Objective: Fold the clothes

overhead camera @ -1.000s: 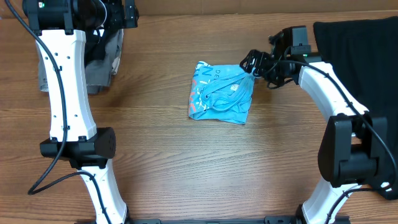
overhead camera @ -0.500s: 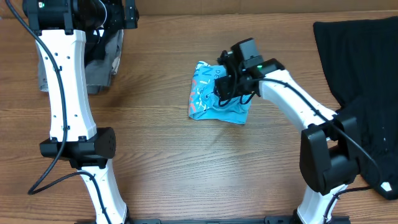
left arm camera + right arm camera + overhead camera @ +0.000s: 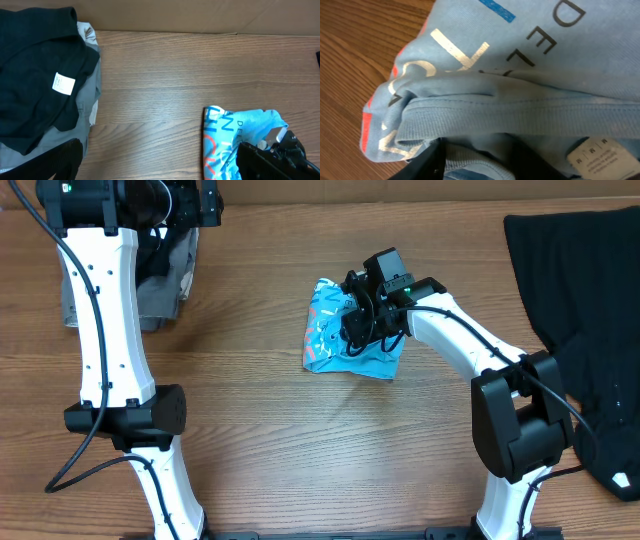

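The light blue T-shirt (image 3: 335, 340) lies bunched in the middle of the table, with white print and red lettering showing. My right gripper (image 3: 358, 320) sits on its upper right part. In the right wrist view the right gripper (image 3: 480, 150) is part open over a fold by the T-shirt's ribbed collar (image 3: 520, 120). A large black garment (image 3: 580, 290) is spread at the right edge. My left gripper (image 3: 185, 205) hangs open at the far left above a pile of clothes (image 3: 165, 285), holding nothing. The left wrist view shows the T-shirt (image 3: 225, 140) at lower right.
The pile at the far left is a dark garment with a white label (image 3: 35, 75) lying on grey cloth (image 3: 94, 95). Bare wooden table (image 3: 300, 440) lies between the pile, the T-shirt and the front edge. A cardboard wall (image 3: 200, 15) runs along the back.
My right arm has swung left from the T-shirt's right corner onto the shirt, and its jaws have partly closed over the cloth. The left arm has not moved.
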